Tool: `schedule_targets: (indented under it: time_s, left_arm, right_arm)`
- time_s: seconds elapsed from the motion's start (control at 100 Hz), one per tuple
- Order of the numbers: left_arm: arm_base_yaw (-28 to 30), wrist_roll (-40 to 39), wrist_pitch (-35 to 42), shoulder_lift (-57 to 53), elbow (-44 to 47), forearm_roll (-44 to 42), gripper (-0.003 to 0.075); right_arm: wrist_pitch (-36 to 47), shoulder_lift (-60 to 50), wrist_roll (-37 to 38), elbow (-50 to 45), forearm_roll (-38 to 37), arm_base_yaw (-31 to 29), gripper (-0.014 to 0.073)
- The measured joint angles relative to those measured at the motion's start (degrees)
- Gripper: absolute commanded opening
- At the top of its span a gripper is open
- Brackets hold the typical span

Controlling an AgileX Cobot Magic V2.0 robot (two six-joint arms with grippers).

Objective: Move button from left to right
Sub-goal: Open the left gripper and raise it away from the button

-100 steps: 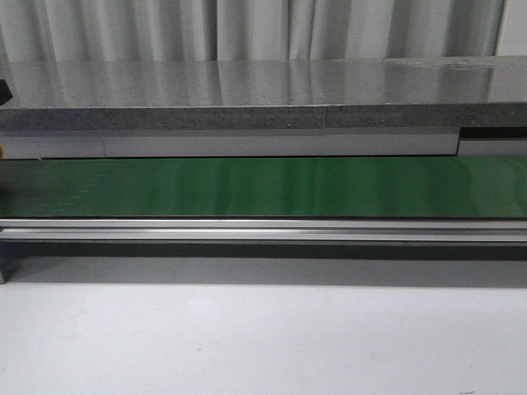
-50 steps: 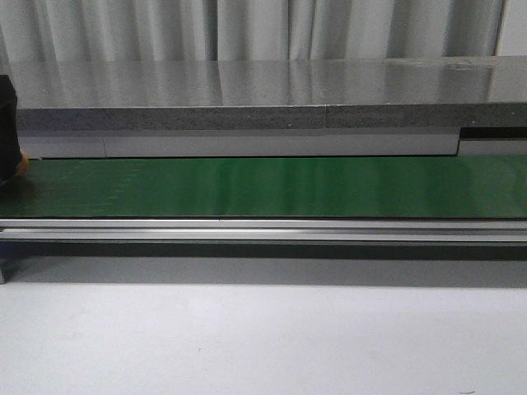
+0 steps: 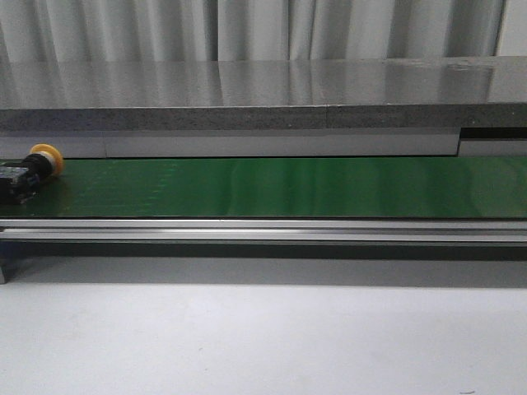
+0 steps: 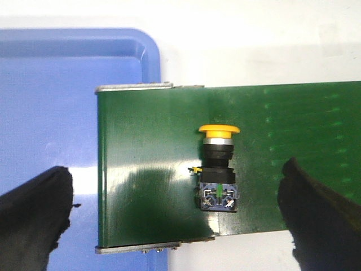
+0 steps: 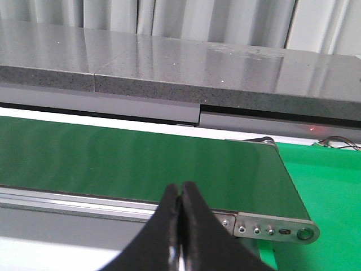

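A long green belt (image 3: 272,188) runs left to right across the scene, edged on its near side by an aluminium rail (image 3: 263,230) and backed on its far side by a grey stone counter (image 3: 247,95) with pale curtains behind it. White tabletop (image 3: 263,337) lies in front. In the left wrist view a blue tray (image 4: 67,113) sits under and beyond the belt's left end.

The button (image 3: 31,171) lies on its side at the far left end of the belt, its yellow-orange cap (image 4: 219,130) pointing toward the belt's far edge and its black body toward the near edge. Nothing lies on the belt between it and the right end.

The left gripper (image 4: 180,214) hangs above the button with its fingers (image 4: 34,209) spread wide, one on each side, well clear of it and gripping nothing.

The right gripper (image 5: 180,226) hovers just off the near rail by the belt's right end, its two fingers pressed together with nothing between them. Beyond that end lies a bright green surface (image 5: 327,180).
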State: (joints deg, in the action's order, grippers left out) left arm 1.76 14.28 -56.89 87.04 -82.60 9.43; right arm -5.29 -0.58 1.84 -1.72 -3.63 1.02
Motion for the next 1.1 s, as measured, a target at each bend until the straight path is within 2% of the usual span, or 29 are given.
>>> schedule_targets:
  time_s: [0.15, 0.39, 0.62, 0.76, 0.92, 1.1]
  left_arm:
    - [-4.13, 0.86, 6.43, -10.26, 7.64, 0.38, 0.0706]
    - [-11.46, 1.31, 20.79, -28.07, 25.41, 1.10, 0.0706]
    - [-12.78, 1.34, 32.72, -47.02, 42.36, 1.69, 0.0706]
    - [-12.78, 1.44, 36.39, -58.35, 50.92, 2.25, 0.0706]
    - [-12.78, 1.44, 37.20, -69.50, 58.50, 3.74, 0.0706]
    - [-12.78, 1.44, 40.77, -77.06, 65.48, 4.06, 0.0706]
  right_arm:
    - [0.00, 0.00, 0.00, 0.00, 0.00, 0.00, -0.0122]
    - [0.00, 0.00, 0.00, 0.00, 0.00, 0.00, -0.0122]
    - [0.00, 0.00, 0.00, 0.00, 0.00, 0.00, -0.0122]
    - [0.00, 0.00, 0.00, 0.00, 0.00, 0.00, -0.0122]
    - [0.00, 0.00, 0.00, 0.00, 0.00, 0.00, -0.0122]
    - [0.00, 0.00, 0.00, 0.00, 0.00, 0.00, -0.0122]
